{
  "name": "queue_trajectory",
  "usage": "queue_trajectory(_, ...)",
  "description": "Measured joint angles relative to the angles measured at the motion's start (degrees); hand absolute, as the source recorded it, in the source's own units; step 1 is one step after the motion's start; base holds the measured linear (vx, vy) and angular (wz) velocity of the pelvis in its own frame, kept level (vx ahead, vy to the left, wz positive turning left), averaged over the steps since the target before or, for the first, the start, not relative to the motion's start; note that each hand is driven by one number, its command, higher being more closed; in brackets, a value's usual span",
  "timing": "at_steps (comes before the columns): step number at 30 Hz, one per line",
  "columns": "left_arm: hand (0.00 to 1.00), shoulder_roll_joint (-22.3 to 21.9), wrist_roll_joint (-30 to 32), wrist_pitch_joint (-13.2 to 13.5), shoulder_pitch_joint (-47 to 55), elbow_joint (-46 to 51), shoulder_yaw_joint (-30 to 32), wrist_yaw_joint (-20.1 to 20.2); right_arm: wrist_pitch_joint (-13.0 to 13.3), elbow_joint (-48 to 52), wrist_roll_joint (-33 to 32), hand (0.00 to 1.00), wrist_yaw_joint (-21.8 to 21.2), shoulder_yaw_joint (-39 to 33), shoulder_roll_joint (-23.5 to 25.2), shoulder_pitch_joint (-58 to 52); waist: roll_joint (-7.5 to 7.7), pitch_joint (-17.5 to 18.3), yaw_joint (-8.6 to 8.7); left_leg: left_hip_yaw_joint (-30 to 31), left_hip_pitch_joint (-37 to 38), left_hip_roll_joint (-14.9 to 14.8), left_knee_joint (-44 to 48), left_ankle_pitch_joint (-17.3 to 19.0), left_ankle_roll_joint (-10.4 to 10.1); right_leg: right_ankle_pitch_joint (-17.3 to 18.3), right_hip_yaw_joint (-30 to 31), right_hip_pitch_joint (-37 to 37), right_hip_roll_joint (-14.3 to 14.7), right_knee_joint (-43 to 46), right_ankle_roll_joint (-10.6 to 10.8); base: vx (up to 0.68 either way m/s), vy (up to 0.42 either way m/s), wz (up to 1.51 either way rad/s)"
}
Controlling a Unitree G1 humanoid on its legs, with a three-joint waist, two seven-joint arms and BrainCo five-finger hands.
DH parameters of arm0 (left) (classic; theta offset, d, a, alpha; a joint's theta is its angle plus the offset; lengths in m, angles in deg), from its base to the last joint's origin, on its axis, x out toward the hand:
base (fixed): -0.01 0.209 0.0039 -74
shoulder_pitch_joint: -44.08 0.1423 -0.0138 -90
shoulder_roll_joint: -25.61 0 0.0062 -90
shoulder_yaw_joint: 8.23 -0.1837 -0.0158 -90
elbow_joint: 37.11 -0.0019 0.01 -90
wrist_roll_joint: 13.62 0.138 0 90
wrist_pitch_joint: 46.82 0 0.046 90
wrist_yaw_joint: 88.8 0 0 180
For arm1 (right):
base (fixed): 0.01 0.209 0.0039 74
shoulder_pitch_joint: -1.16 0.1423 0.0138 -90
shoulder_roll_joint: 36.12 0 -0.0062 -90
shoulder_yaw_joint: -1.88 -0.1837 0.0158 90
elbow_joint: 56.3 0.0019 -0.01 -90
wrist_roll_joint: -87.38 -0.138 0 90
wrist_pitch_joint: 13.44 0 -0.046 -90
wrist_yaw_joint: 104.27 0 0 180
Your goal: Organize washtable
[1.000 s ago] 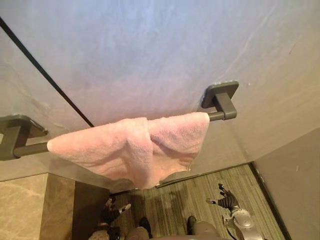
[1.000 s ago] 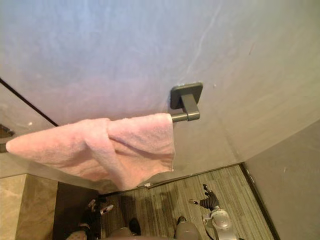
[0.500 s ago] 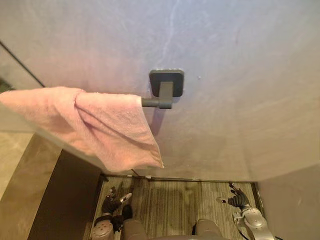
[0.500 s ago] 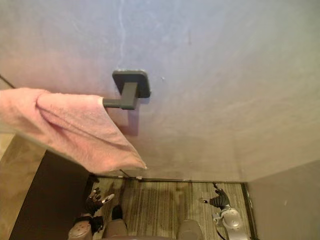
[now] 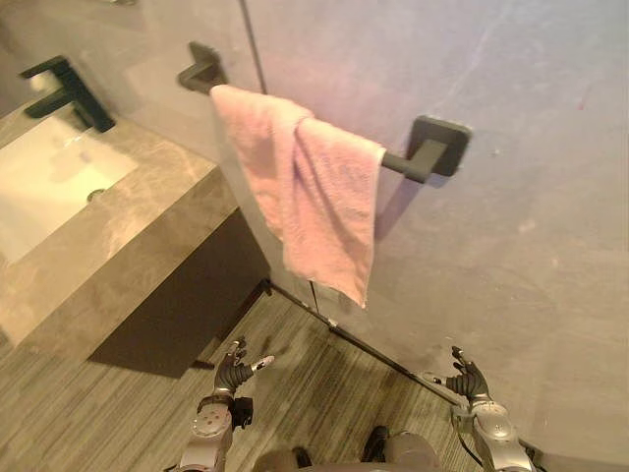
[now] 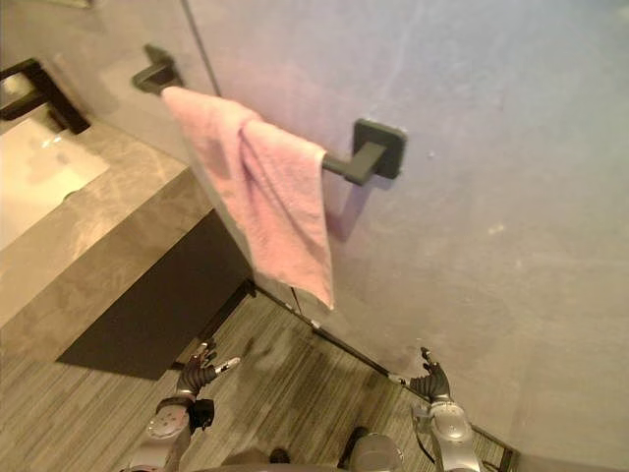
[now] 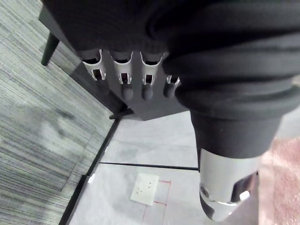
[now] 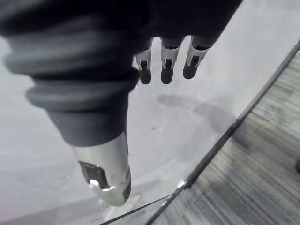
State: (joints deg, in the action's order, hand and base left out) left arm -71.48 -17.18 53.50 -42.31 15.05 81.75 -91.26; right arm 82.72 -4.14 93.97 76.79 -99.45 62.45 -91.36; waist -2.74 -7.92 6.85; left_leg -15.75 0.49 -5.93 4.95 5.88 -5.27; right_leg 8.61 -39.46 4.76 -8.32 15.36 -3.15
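- Honestly, the pink towel (image 5: 314,202) hung bunched on the rail (image 5: 411,163), right of the washtable (image 5: 147,211).
- Left hand (image 5: 234,372) and right hand (image 5: 466,379) sat low and near, fingers loosely spread, both empty.
- My guess: the tidying had barely started.

A: What is fixed to the wall?

B: A dark grey metal towel rail (image 5: 405,165), held off the wall by two square mounts, one at each end.

A: And the wall itself?

B: Smooth pale grey plaster wall (image 5: 491,246), with a thin dark vertical line (image 5: 254,44) running up it above the rail.

A: Below?

B: A grey-brown striped wood-look floor (image 5: 118,413). A thin metal strip (image 5: 383,359) runs where wall meets floor. A white square socket plate (image 7: 144,188) sits low on the wall.
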Motion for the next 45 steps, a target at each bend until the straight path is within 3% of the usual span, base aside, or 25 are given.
queue_trajectory(6,0.0,0.2,2.1,0.08,4.32,-0.53,0.28,-0.04,-0.18,-0.05,0.33,0.0,-0.03,1.85,0.1,0.93,-0.07,-0.38,-0.47,-1.77,3.4,2.33,-7.38,-5.08,0.92,-4.38,2.33,-0.37,0.21,-3.72,0.41,-0.17,0.052,-0.16)
queue_trajectory(13,0.0,-0.23,2.17,0.04,6.3,-3.42,0.69,-0.08,-0.52,-0.19,0.84,0.0,-0.11,3.44,0.32,0.05,1.28,-1.89,-1.35,-1.07,4.3,4.09,-10.7,-6.8,2.37,-6.15,4.12,-0.16,-0.46,-4.5,1.45,-0.19,0.032,-0.04)
queue_trajectory(20,0.0,-1.99,2.14,0.06,7.59,-4.4,0.69,-0.16,-0.54,0.41,0.84,0.0,-0.1,3.39,1.91,-2.64,2.31,-2.51,-2.9,1.28,4.28,4.24,-10.73,-6.99,2.64,-4.14,8.14,0.69,0.48,-2.53,3.14,-0.06,-0.028,0.1)
queue_trajectory(24,0.0,-2.14,2.08,0.06,7.76,-4.34,0.75,-0.18,-0.63,0.88,0.83,0.0,-0.09,3.39,2.58,-4.56,3.04,-2.61,-3.48,1.76,4.12,3.8,-10.76,-7.01,2.64,-3.88,8.29,0.67,1.19,-2.63,2.93,-0.02,-0.051,0.07)
queue_trajectory(32,0.0,-4.3,2.02,0.07,7.98,-2.35,2.19,-0.19,-1.61,0.98,0.82,0.0,0.01,3.34,3.53,-7.04,4.24,-2.32,-4.66,6.07,1.85,3.76,-10.8,-7.92,3.13,-3.45,3.88,0.3,1.41,-3.59,2.53,0.01,0.005,0.26)
queue_trajectory(36,0.0,-4.27,1.98,0.07,8.07,-1.91,2.75,-0.23,-1.63,0.98,0.79,0.0,0.03,3.41,4.25,-7.89,4.75,-2.35,-5.01,8.45,0.94,3.49,-10.79,-7.94,3.14,-2.22,0.61,-0.73,1.12,-3.61,3.7,0.04,0.001,0.49)
queue_trajectory(39,0.0,-4.24,1.95,0.02,7.6,-1.88,2.84,-0.28,-1.64,0.98,0.76,0.0,0.08,3.37,4.57,-8.21,4.9,-2.51,-5.38,11.0,-1.06,3.11,-10.78,-7.94,3.15,-0.21,0.16,-0.29,1.82,-3.46,6.61,0.04,-0.031,0.72)
queue_trajectory(40,0.0,-4.27,1.95,-0.02,7.6,-1.49,2.8,-0.3,-1.67,0.98,0.76,0.0,0.09,3.35,4.61,-8.3,4.79,-2.57,-5.4,11.93,-1.94,2.57,-10.78,-7.93,3.18,1.0,2.08,0.29,2.71,-2.85,8.41,0.02,-0.093,0.85)
queue_trajectory(41,0.0,-4.17,1.91,-0.03,7.67,-0.42,2.77,-0.31,-1.66,1.08,0.75,0.0,0.1,3.35,4.6,-8.36,4.66,-2.7,-5.6,13.47,-2.79,2.43,-10.78,-8.4,3.65,1.36,8.14,2.11,4.49,-1.33,9.69,0.02,-0.11,0.91)
queue_trajectory(42,0.0,-4.13,1.87,-0.04,7.6,-0.34,2.76,-0.31,-1.66,1.09,0.74,0.0,0.11,3.3,4.53,-8.48,4.99,-2.67,-5.66,14.32,-3.14,2.89,-10.78,-8.86,3.61,1.25,11.7,2.96,5.57,-0.83,9.88,0.01,-0.127,1.11)
queue_trajectory(43,0.0,-4.16,1.4,-0.04,7.39,0.1,2.55,-0.32,-1.71,1.09,0.73,0.0,0.14,3.1,4.3,-8.88,5.2,-2.82,-5.68,15.79,-3.56,3.78,-10.75,-9.58,3.29,1.61,15.53,3.58,6.75,0.05,9.39,0.03,-0.1,1.12)
queue_trajectory(44,0.0,-4.14,1.2,-0.01,7.72,0.43,2.5,-0.32,-1.71,1.09,0.72,0.0,0.16,3.09,4.16,-9.41,5.42,-2.85,-6.03,16.16,-3.69,4.07,-10.04,-9.83,3.18,2.96,16.86,3.75,7.04,0.72,7.33,0.05,-0.094,0.93)
queue_trajectory(45,0.0,-4.14,1.09,-0.01,7.78,0.43,2.5,-0.32,-1.7,1.09,0.72,0.0,0.16,3.08,4.14,-9.53,5.44,-2.87,-6.02,16.24,-3.85,4.1,-9.77,-9.84,3.18,3.08,16.89,3.72,7.06,0.8,7.11,0.06,-0.095,0.8)
